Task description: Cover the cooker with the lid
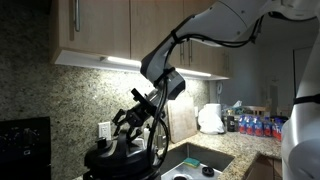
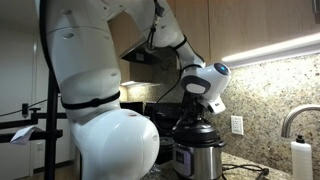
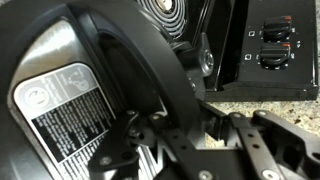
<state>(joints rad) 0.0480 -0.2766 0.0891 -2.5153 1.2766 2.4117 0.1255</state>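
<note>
1. Currently, the gripper (image 2: 203, 108) hangs at the end of the white arm (image 2: 100, 60), directly over the cooker (image 2: 200, 160), pointing down at its top.
2. In that exterior view the lid (image 2: 197, 131) lies on top of the cooker's steel body. Whether it is fully seated on the rim cannot be told from here.
3. In an exterior view the gripper (image 1: 125, 125) reaches down to the raised parts on top of the lid (image 1: 105, 157), and its fingers sit right at them.
4. The fingers look narrow around the lid's handle area, but dark metal against dark plastic hides the contact. I cannot tell if they clamp the handle or only touch it.
5. In the wrist view the lid (image 3: 70, 100) fills the left side, glossy black, with a grey label (image 3: 60, 115) on it. The gripper (image 3: 190, 150) linkage crowds the lower right.
6. Behind the lid in the wrist view are a stove burner (image 3: 165, 14) and the stove knobs (image 3: 276, 45), with speckled countertop (image 3: 262, 105) below them.
7. A sink (image 1: 205, 160) lies beside the cooker in an exterior view, with a wall outlet (image 1: 104, 129) just behind.
</note>
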